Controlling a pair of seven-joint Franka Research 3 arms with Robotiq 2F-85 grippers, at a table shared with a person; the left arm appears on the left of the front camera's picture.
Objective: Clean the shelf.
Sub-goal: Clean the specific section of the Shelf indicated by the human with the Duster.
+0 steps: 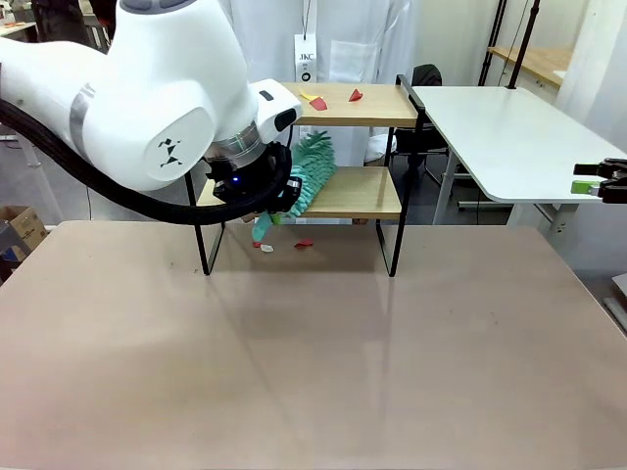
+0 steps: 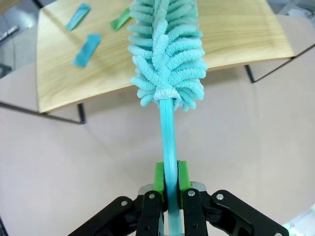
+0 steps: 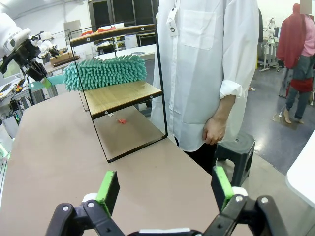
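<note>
Shelf (image 1: 387, 106) of pale wood, black-framed, holds scraps (image 1: 318, 102), seemingly paper.

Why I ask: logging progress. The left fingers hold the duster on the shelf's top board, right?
Not quite. The left fingers do hold the duster, but it is on the lower board of the shelf, as the right wrist view shows.

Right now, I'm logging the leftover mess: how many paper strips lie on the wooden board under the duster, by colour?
Blue strips: 2
Green strips: 1
Total: 3, all on the shelf board under the duster.
</note>
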